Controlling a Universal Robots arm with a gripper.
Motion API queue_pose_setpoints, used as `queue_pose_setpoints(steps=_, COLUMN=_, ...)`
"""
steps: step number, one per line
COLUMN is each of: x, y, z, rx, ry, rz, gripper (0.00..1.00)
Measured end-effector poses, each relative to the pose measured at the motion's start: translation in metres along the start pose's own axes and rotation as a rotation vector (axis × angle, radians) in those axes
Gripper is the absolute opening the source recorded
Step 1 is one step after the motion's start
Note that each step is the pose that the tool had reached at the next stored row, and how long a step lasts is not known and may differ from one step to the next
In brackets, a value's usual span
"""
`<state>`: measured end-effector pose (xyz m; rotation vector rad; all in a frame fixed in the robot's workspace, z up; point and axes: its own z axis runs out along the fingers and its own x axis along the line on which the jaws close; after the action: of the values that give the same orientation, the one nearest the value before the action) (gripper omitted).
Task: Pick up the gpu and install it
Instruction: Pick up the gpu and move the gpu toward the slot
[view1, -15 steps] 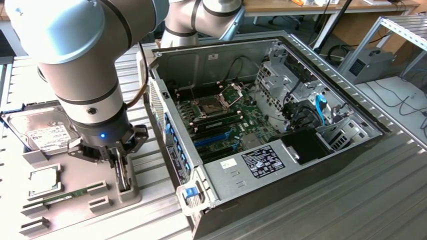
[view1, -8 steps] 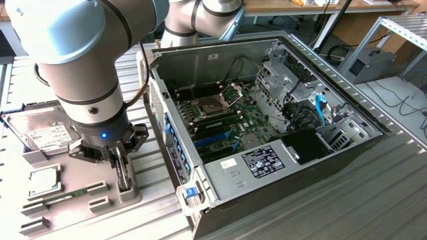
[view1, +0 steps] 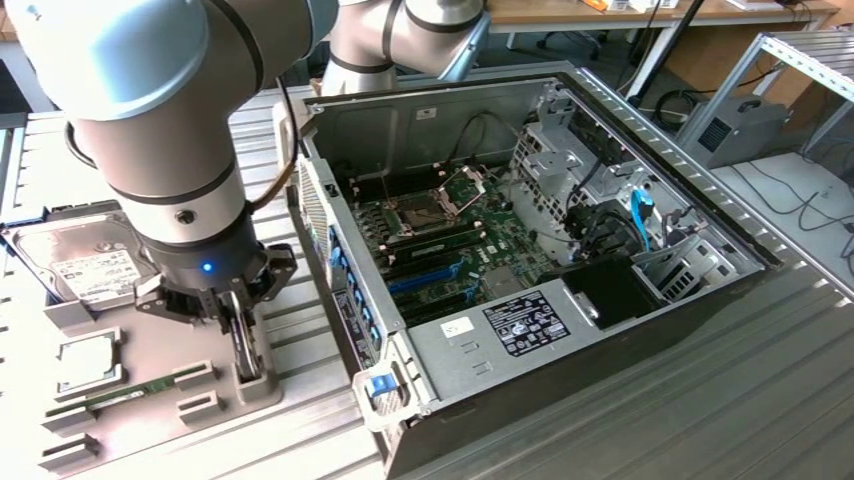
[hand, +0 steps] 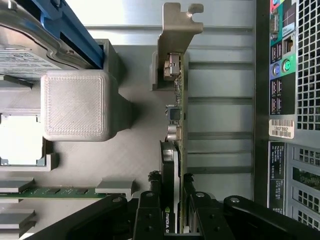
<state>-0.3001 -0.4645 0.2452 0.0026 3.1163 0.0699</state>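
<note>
The gpu (hand: 176, 117) stands on edge in a slot of the grey holder plate (hand: 220, 120), with its silver end bracket (hand: 172, 35) at the far end and its black cooler between my fingers. My gripper (hand: 171, 202) is shut on the gpu, one black finger (hand: 149, 202) pressed against each face. In the exterior view, the gripper (view1: 238, 335) points straight down at the holder, left of the open computer case (view1: 441, 360). The gpu (view1: 247, 358) shows there as a thin dark edge below the fingers.
The case lies open with its motherboard (view1: 454, 240) and blue slots (view1: 427, 275) exposed. On the holder plate rest a silver hard drive (view1: 83, 268), a processor chip (view1: 87, 360) and a green memory stick (view1: 127, 392). A grey block (hand: 75, 105) stands beside the gpu.
</note>
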Motion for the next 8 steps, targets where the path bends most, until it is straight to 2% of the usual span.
queue_pose_setpoints(steps=8, x=0.000, y=0.0009, z=-0.0185, rx=0.0027, ry=0.0002, rz=-0.001, gripper=0.27)
